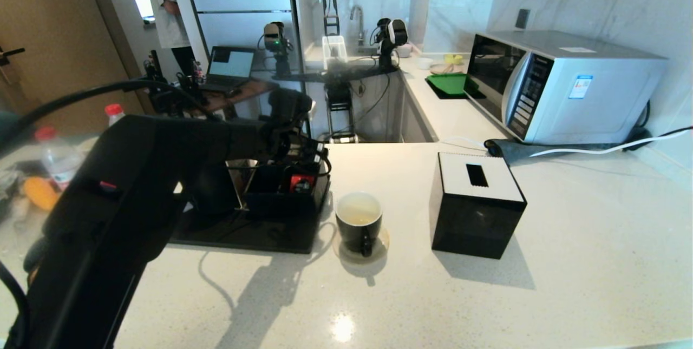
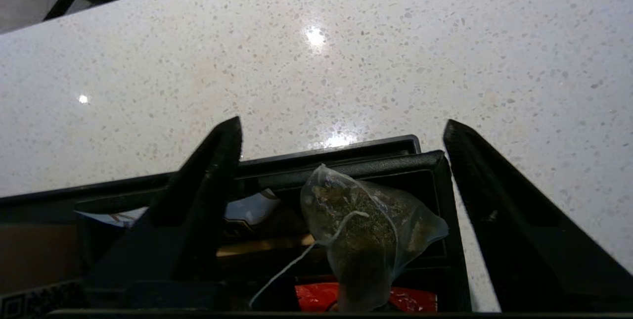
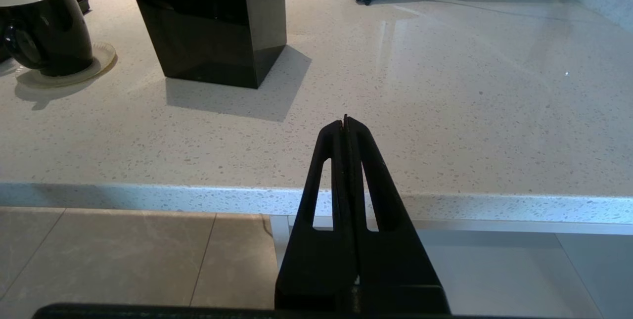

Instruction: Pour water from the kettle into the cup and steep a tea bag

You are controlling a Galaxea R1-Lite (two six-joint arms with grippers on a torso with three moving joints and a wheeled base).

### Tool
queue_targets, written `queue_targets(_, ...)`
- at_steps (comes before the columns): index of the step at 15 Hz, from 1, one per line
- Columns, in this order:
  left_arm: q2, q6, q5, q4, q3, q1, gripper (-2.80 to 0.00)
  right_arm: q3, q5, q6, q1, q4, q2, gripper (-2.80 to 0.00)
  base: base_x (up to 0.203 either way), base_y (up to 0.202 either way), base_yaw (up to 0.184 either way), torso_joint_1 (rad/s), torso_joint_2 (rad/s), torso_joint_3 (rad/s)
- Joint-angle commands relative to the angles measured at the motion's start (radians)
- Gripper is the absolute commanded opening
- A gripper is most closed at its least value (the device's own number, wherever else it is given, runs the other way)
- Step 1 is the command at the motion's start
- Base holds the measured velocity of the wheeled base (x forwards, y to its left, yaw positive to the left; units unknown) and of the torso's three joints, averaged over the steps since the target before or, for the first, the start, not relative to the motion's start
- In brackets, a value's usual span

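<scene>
L claw (image 2: 341, 133) hangs over the black organizer box (image 2: 430, 165) on the tray (image 1: 243, 235), jaws spread wide, gripping nothing. Tea bag (image 2: 366, 230) sits in the box between the fingers, string trailing, w/ a red packet (image 2: 316, 296) beneath. Cup (image 1: 358, 222), holding pale water (image 1: 358, 209), stands on a coaster at 3 o'clock of the tray, tissue box (image 1: 476, 205) further on at 3. R claw (image 3: 345, 120) clenched, empty, parked off the desk (image 3: 445, 126) edge.
</scene>
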Motion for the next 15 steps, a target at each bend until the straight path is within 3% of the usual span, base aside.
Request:
queue_targets(1,0.002,0.000,0.001,-0.008,0.002,0.000,-2.80,0.000,0.000,0.000,0.000,0.000,0.001,-2.80,0.000,0.000,0.000,0.000,0.00,0.000)
queue_targets(15,0.002,0.003,0.001,-0.006,0.008,-0.003,-2.80,0.000,0.000,0.000,0.000,0.000,0.001,-2.80,0.000,0.000,0.000,0.000,0.00,0.000)
